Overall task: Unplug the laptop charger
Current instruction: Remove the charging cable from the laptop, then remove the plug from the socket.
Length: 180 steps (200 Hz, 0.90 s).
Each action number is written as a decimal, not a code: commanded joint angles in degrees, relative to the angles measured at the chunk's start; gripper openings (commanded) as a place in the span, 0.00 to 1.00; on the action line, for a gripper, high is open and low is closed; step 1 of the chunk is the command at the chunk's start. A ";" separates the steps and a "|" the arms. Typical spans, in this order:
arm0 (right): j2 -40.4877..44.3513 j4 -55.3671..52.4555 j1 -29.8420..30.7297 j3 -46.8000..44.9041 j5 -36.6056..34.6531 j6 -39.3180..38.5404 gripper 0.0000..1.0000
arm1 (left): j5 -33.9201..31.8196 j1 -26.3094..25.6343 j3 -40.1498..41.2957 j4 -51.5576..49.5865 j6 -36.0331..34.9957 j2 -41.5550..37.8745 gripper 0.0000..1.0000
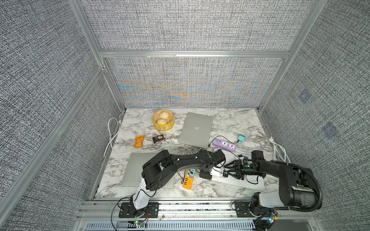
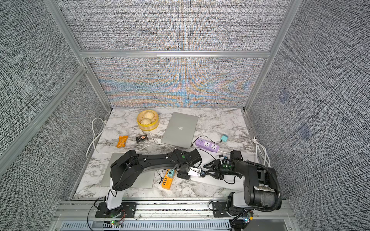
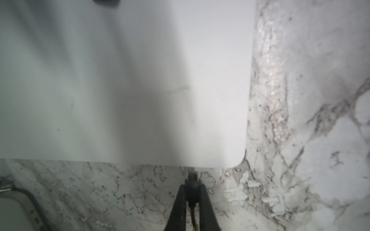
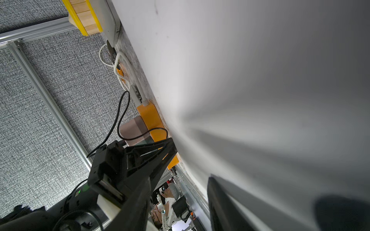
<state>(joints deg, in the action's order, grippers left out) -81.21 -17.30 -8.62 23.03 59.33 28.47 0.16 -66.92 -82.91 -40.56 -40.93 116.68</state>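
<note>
In the left wrist view my left gripper (image 3: 191, 190) is shut on the laptop charger's small black plug (image 3: 191, 180). The plug's metal tip meets the edge of the pale silver laptop (image 3: 120, 80); I cannot tell whether it sits in the port. In both top views this laptop (image 1: 246, 182) (image 2: 226, 184) lies at the front right, with the left gripper (image 1: 206, 176) at its left edge. My right gripper (image 1: 230, 170) (image 4: 180, 200) stands open over the laptop lid with nothing between its fingers. A black cable runs to a teal adapter (image 1: 192, 172) on an orange power strip (image 1: 188, 181).
Two more closed laptops lie at the back (image 1: 196, 130) and front left (image 1: 136, 170). A purple power strip (image 1: 225, 145), a teal adapter (image 1: 241, 138), a bun steamer (image 1: 163, 120), two snack packets (image 1: 139, 141) (image 1: 158, 138) and white cables (image 1: 112, 136) (image 1: 280, 150) lie around.
</note>
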 commanded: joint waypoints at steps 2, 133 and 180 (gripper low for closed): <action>0.37 -3.34 -0.08 -0.17 -10.38 0.01 0.50 | 2.57 0.04 -0.90 -0.81 1.13 -1.34 0.02; 14.78 -9.64 1.89 6.22 -17.03 -5.93 0.51 | 1.62 -0.10 -5.64 4.95 16.41 -13.26 0.31; 31.03 -7.67 16.34 6.22 -31.38 -9.03 0.53 | -11.03 0.09 -0.76 5.05 40.22 -23.27 0.30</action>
<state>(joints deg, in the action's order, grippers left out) -55.46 -26.24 2.07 29.69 36.77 21.89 -3.31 -67.02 -84.77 -35.16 -16.08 96.40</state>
